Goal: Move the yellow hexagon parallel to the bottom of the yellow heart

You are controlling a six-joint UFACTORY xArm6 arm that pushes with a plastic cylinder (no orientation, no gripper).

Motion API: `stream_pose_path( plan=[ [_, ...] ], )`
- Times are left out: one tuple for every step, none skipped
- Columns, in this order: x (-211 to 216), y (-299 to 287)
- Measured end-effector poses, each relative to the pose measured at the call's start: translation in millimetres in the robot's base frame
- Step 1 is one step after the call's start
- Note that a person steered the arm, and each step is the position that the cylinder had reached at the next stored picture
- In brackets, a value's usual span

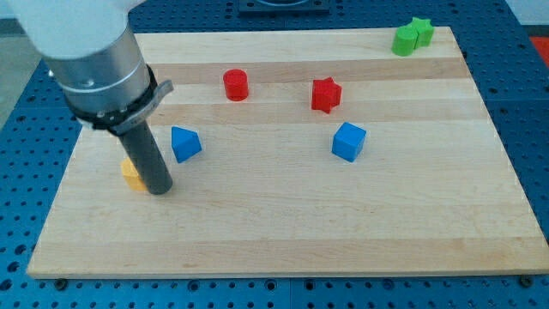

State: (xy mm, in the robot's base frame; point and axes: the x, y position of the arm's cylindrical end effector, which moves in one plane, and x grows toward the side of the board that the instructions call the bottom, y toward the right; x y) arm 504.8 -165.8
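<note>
Our tip (159, 190) sits against a yellow block (131, 172) at the board's (283, 249) near left.

We carry no pincer, only a rod. We judge this largely hidden block, its shape unclear, light, rigid and easily slid by a push on its side. No yellow heart shows. A blue block (185, 142) stands just right; there are no containers.

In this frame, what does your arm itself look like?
A fat white upper housing, then a grey metal cylinder with a dark clamp ring around its lower edge. Below it runs a straight dark rod down to my tip, beside the yellow block. No cables or markings show.
</note>
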Motion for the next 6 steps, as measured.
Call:
stream_pose_path(
  plan=[
    [-2, -26],
    [1, -45],
    [-6, -46],
    [-15, -47],
    [-17, -60],
    [-17, -72]
  ],
)
